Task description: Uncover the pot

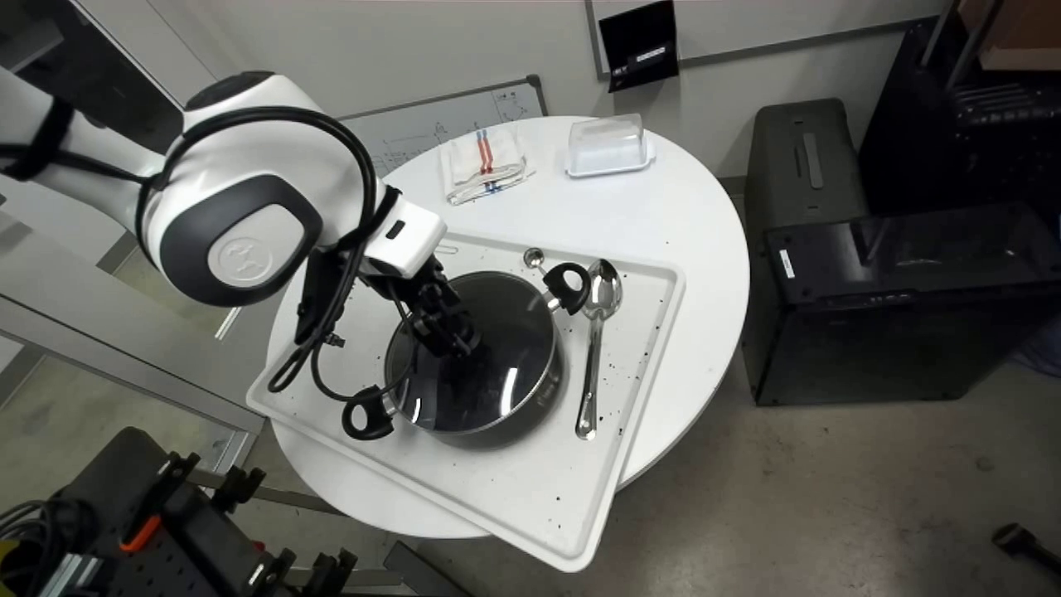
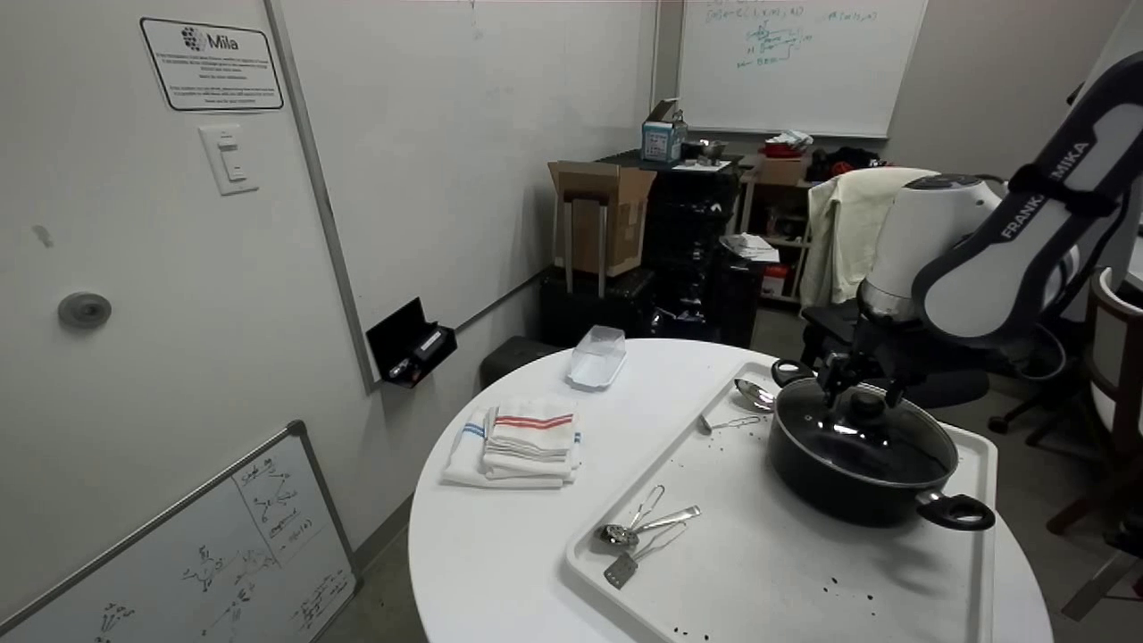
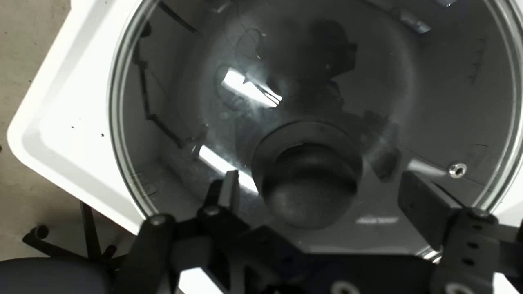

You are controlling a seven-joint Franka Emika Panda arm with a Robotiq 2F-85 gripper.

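The black pot [image 1: 543, 406] sits on a white tray and also shows in an exterior view [image 2: 835, 496]. Its loop handles [image 2: 955, 512] stick out at opposite sides. The round glass lid [image 2: 915, 451] lies on the pot, with its metal rim around it in the wrist view [image 3: 118, 122]. My gripper [image 3: 320, 188] is open and points down over the lid. The lid's dark knob [image 3: 310, 192] lies between the spread fingers in the wrist view, nearer the left finger. The gripper also shows in both exterior views [image 1: 452, 336] [image 2: 863, 391]. Finger contact with the knob is not visible.
The tray [image 2: 741, 563] lies on a round white table [image 1: 704, 249]. A large spoon [image 1: 592, 356] and a small ladle [image 1: 534, 258] lie beside the pot. Small utensils [image 2: 629, 536] lie at a tray corner. Folded towels [image 2: 531, 442] and a clear-lidded dish [image 2: 596, 357] stand off the tray.
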